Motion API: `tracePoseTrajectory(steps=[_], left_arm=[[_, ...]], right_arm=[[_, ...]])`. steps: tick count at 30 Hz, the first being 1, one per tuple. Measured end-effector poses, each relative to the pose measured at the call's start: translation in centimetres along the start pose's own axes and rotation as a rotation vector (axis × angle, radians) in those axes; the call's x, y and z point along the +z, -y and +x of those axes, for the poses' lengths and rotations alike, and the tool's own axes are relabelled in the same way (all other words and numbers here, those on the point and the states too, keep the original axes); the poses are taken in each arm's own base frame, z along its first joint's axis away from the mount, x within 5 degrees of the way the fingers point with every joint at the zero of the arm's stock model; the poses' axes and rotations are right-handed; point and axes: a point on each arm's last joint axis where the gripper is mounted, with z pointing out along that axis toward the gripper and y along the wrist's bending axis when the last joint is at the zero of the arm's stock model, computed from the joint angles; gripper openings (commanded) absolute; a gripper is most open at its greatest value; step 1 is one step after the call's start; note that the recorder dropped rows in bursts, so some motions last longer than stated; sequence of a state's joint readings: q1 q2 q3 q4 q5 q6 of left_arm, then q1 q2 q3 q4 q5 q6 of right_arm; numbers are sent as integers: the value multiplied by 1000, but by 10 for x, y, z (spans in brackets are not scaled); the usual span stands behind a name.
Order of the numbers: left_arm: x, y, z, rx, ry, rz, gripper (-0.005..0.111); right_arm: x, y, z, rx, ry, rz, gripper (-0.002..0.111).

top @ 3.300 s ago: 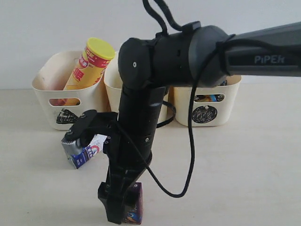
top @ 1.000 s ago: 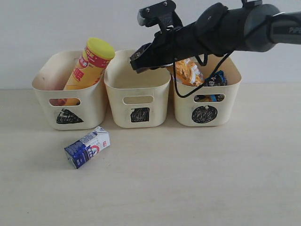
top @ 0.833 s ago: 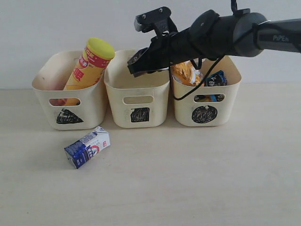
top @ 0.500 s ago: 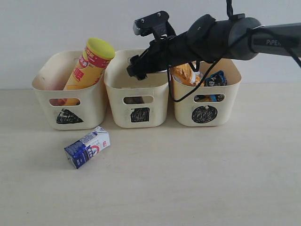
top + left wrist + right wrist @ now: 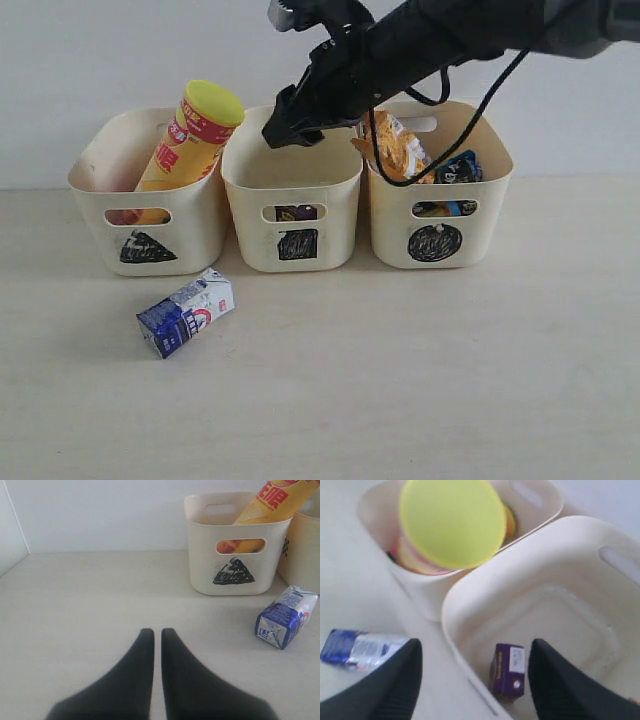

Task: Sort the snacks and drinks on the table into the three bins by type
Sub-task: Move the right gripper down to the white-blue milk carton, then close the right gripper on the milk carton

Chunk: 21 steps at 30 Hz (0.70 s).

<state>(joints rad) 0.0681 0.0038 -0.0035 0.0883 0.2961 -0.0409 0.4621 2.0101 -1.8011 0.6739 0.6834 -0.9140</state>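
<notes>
Right tool (image 5: 287, 130) over square bin (image 5: 335, 235), jaws apart

Behind my work: plain pale wall (image 5: 120, 50), grey-white, evenly lit, filling upper part of exterior view. Its lower edge runs straight and level. From my left wrist camera: same wall ahead, plus side wall (image 5: 7, 530) joining it at slanting corner seam. Side wall looks whiter.

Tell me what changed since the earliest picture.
The right gripper lifted the purple juice box off the table, carried it to the square-marked bin and let it go; it now lies inside, with the gripper open above. The milk box, the chip tube and the bags stayed put.
</notes>
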Motion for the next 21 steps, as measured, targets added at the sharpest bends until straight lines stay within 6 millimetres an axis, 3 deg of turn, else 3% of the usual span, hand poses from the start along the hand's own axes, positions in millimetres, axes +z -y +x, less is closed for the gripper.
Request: tracePoseTrajectory(steps=[5, 12, 14, 17, 21], left_arm=[[0, 0, 0, 0, 0, 0, 4], [0, 0, 0, 0, 0, 0, 4], [0, 0, 0, 0, 0, 0, 4], [0, 0, 0, 0, 0, 0, 4], [0, 0, 0, 0, 0, 0, 4]], right_arm=[[-19, -26, -2, -150, -152, -102, 59], [-13, -84, 1, -368, -287, -337, 70], [-8, -107, -4, -403, -280, -371, 81], [-3, -127, -10, -392, -260, -372, 88], [13, -150, -11, -219, -269, -347, 88]])
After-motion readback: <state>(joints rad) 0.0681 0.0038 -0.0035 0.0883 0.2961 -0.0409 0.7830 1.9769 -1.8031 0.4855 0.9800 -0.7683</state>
